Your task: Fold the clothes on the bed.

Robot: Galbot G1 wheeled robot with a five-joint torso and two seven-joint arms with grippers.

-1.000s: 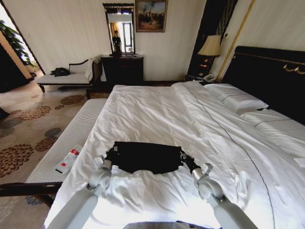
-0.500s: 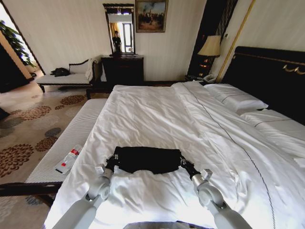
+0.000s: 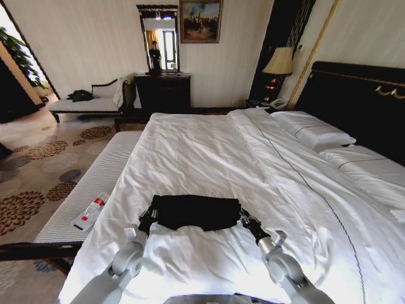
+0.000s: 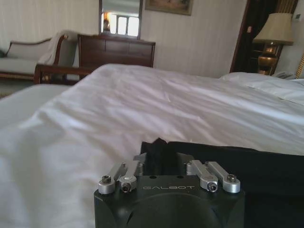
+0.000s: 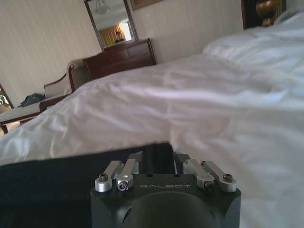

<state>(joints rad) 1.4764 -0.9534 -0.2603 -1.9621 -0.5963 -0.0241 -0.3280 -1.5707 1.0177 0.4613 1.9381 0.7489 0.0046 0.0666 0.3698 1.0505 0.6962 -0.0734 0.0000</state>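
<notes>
You are looking across the bed (image 3: 209,152), its white duvet (image 3: 190,158) rumpled in long creases and two pillows (image 3: 316,136) lying against the dark headboard (image 3: 361,101). Beyond the bed's far end a dark dresser (image 3: 163,92) stands against the striped wall under a mirror (image 3: 158,38) and a framed painting (image 3: 200,20). A lit lamp (image 3: 278,63) sits beside the headboard. A dark-wood chaise (image 3: 88,101) stands beside the dresser, on the side away from the bed, with a dark bundle on its cushion. A white padded bench (image 3: 95,183) runs along the bed's left edge, over patterned carpet (image 3: 38,164), and a small bottle (image 3: 90,211) lies on the bench.

The clothes (image 3: 195,211) lie on the duvet near the bed's near edge, gathered into a flat black band that runs crosswise.

Your left gripper (image 3: 146,221) reaches in low from the near edge and is letting go of the band's left end; in the left wrist view black cloth rises between the gripper's fingers (image 4: 137,166). Your right gripper (image 3: 247,221) mirrors it at the band's right end, fingers (image 5: 183,164) opening around the dark fabric edge. Both forearms slope up from below, wrists just above the duvet.
</notes>
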